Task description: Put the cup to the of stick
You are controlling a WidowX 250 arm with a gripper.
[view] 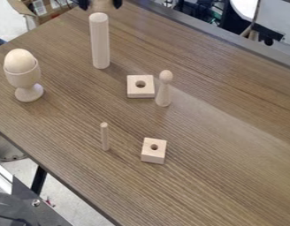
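Record dark metal equipment at the lower left of the view, off the edge of the wood-grained table. Log a small block of pale wood at the near middle, lying flat, with a round hole in its top face. Find a thin stick upright to the left of that block, apart from it.

Note a peg with a round head farther back, standing upright. Locate the cup, pale and footed, upright near the table's left edge, with an egg-shaped piece seated in its mouth and rising above the rim. Enter a wider square block, flat and holed at the centre, just beside the peg on its left. Observe a thick stick upright beyond that block and to its left, well apart from the cup.

Place the black gripper at the top edge of the view, beyond the thick stick and partly cut off. Cannot tell how far open it is, nor whether it has hold of anything. List last a cardboard box past the table at the upper left.
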